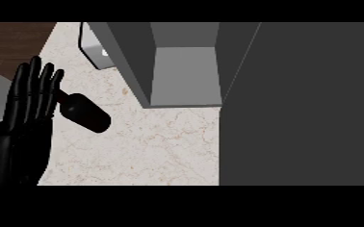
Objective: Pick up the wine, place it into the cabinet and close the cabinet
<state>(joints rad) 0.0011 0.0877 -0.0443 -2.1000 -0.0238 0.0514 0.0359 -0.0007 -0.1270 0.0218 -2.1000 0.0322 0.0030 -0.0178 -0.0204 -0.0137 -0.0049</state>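
Observation:
A dark wine bottle [86, 111] stands on the marble counter [156, 144] at the left, its neck pointing up-left toward my left hand. My left hand [28, 101] stands at the left edge with straight fingers pointing up, just left of the bottle's neck, holding nothing. The grey cabinet [183, 72] stands open at the top centre, showing a bare inner shelf. Its open door [298, 106] fills the right side as a wide dark grey panel. My right hand does not show.
A black-rimmed object [96, 53] sits behind the cabinet's left wall at the top. Dark wooden floor [25, 38] lies beyond the counter's left edge. Bare counter lies between the bottle and the door panel.

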